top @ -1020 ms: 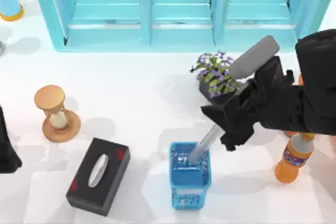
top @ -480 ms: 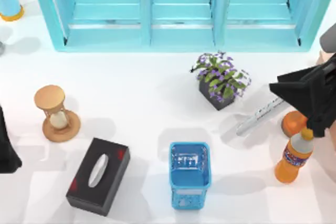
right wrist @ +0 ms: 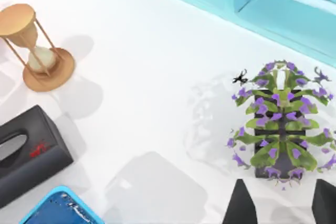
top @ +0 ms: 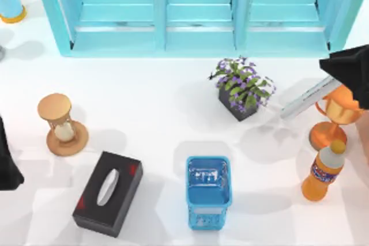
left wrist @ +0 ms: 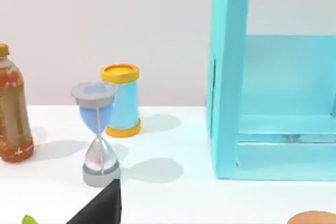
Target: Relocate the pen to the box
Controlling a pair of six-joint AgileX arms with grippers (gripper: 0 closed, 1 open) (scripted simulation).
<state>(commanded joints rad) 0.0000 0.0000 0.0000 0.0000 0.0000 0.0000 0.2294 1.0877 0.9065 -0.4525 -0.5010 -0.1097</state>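
R gripper (top: 353,73) at table's right edge, above gold trophy (top: 334,116). Pen (top: 305,97) slants out from under it, above the table, between potted plant (top: 242,87) and trophy; whether jaws clamp it: cannot tell. Blue basket (top: 208,191) sits near front centre, well apart from pen. L arm (top: 7,162) parked at left edge.

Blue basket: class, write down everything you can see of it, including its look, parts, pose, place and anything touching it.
The blue basket is a small rectangular container with an open top and a rounded rim. It looks like glossy plastic, with patterned, see-through walls. It stands upright on the white table near the front edge, about midway across, between the black tissue box and the orange bottle, apart from both. Nothing lies inside and nothing touches it but the table. One corner shows in the right wrist view.
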